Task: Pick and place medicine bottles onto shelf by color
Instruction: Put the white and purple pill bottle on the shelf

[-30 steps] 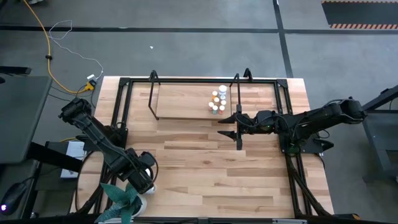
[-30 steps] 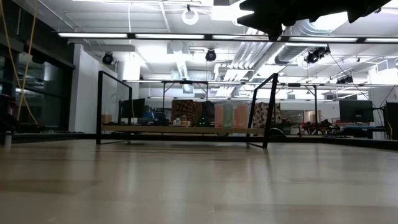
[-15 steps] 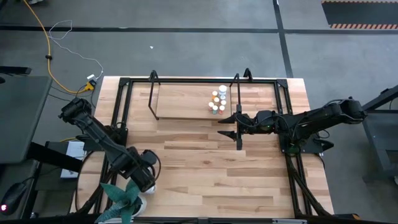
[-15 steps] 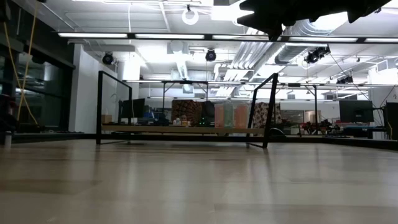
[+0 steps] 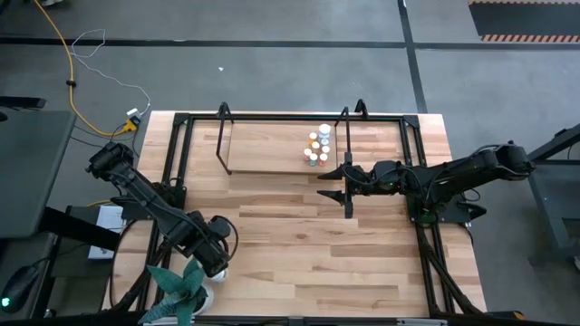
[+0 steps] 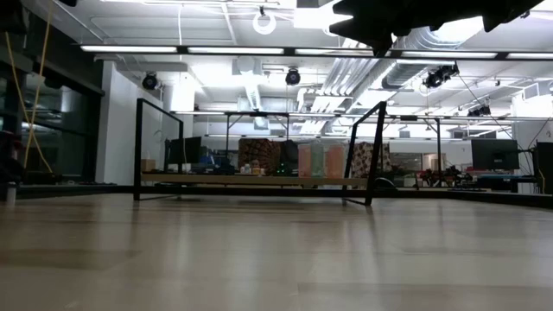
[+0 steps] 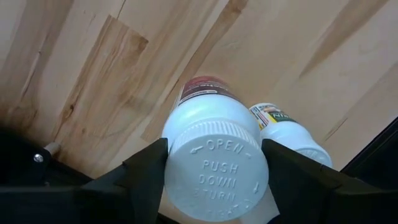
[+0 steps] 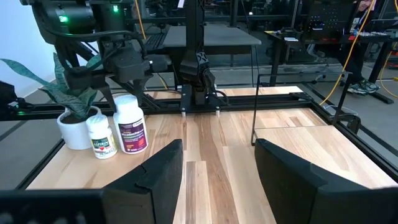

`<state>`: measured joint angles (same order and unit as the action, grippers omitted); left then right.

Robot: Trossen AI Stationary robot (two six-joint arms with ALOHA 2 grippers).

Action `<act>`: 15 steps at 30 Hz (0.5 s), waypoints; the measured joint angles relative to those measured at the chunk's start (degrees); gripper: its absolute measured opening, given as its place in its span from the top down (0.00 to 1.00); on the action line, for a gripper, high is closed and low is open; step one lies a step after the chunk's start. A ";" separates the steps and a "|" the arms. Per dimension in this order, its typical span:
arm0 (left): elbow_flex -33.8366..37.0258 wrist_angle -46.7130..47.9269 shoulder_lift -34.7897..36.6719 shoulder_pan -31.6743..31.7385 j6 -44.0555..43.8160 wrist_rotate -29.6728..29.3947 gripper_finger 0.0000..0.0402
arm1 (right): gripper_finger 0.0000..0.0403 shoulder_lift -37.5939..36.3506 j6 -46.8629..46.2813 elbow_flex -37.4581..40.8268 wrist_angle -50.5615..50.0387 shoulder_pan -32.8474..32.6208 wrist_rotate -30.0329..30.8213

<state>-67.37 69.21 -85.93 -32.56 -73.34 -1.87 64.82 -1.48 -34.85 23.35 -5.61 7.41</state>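
1. A slight shift of the left gripper (image 5: 216,256) over the last second, along the worktop's (image 5: 299,244) front edge away from its left edge. Now directly over the larger white bottle (image 7: 214,165), near the front-left corner.
2. Jaws part open, one dark finger (image 7: 146,171) on each side of the ribbed "push down" cap. Contact with the cap impossible to tell.
3. Likely meaning for the task: lined up for a grasp, with closing begun and lifting not yet done.
4. Larger white bottle upright on the worktop, long axis vertical, cap pointing straight up at the wrist camera, dark red label facing the right arm.
5. Just beside it, a smaller white bottle (image 7: 289,134), also upright, and next to that the green plant (image 5: 181,285) in its white pot.
6. Right gripper (image 5: 322,185) in the same spot as a second ago, hovering just in front of the shelf's (image 5: 263,149) right end, jaws spread and empty.
7. A cluster of small bottles (image 5: 317,145) already at the shelf's right end, white tops and coloured bodies.
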 joint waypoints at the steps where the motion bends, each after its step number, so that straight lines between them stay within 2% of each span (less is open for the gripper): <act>1: 0.00 0.00 0.00 0.20 0.25 0.00 0.42 | 0.52 0.00 0.02 0.00 0.00 0.01 0.00; 15: -3.22 0.46 0.85 4.14 6.16 -1.87 0.43 | 0.52 0.00 0.28 0.00 -0.40 0.00 0.00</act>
<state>-70.59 69.67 -85.08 -28.41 -67.18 -3.74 64.82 -1.19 -34.85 22.96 -5.61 7.42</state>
